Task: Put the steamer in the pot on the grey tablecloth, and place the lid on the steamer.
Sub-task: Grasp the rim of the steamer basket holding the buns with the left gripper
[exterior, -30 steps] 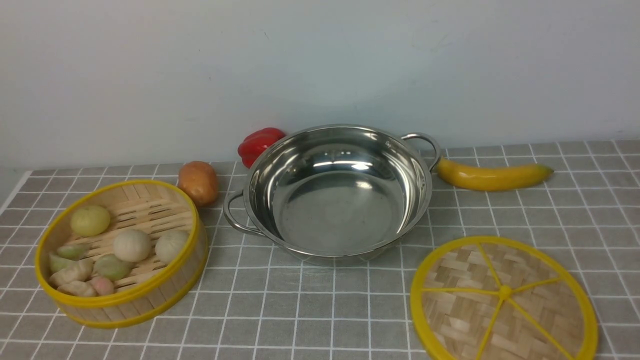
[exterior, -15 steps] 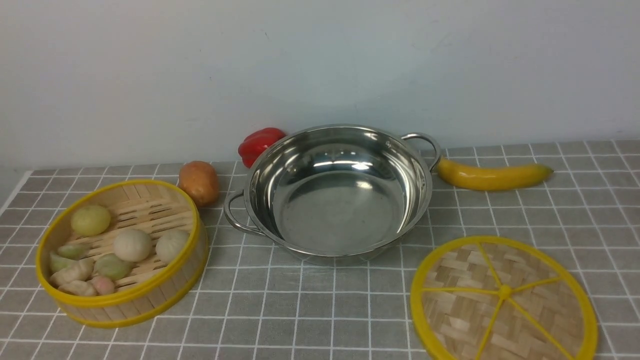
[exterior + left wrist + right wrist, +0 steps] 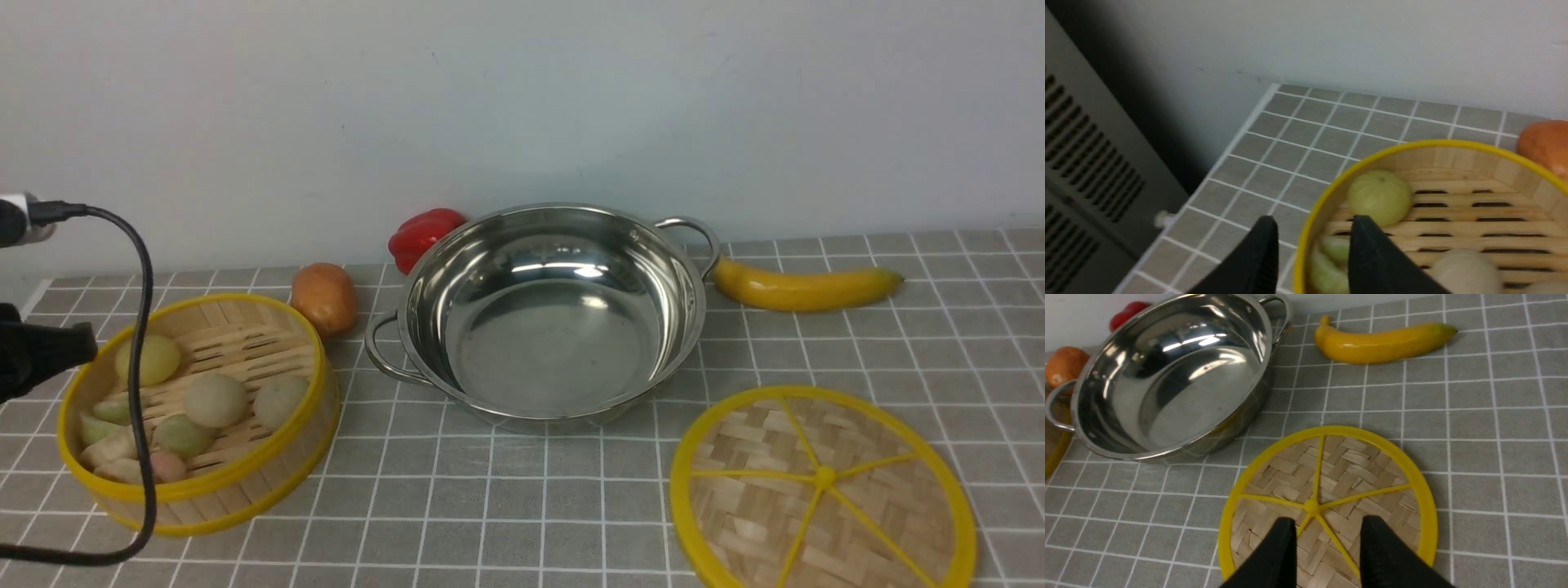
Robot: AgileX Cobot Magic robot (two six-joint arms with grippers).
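The steamer [image 3: 273, 478], a bamboo basket with yellow rims, sits at the left on the grey tablecloth [image 3: 522, 506] and holds several buns and dumplings [image 3: 214, 400]. The empty steel pot [image 3: 555, 343] stands in the middle. The flat woven lid [image 3: 759, 498] lies at the front right. My left gripper [image 3: 1314, 222] is open, with one finger outside and one inside the steamer's left rim [image 3: 1453, 143], above it. My right gripper [image 3: 1327, 522] is open in front of the lid [image 3: 1355, 473], short of it, and is out of the front view.
A red pepper [image 3: 424, 233] and a round orange fruit [image 3: 324, 298] lie behind and left of the pot. A banana [image 3: 804, 287] lies to its right. The wall is close behind. The table's left edge [image 3: 1229, 147] borders a grey vented unit [image 3: 1081, 171].
My left arm with its black cable has come into the front view from the left, reaching the steamer's left rim. The steamer, pot and lid have not moved.
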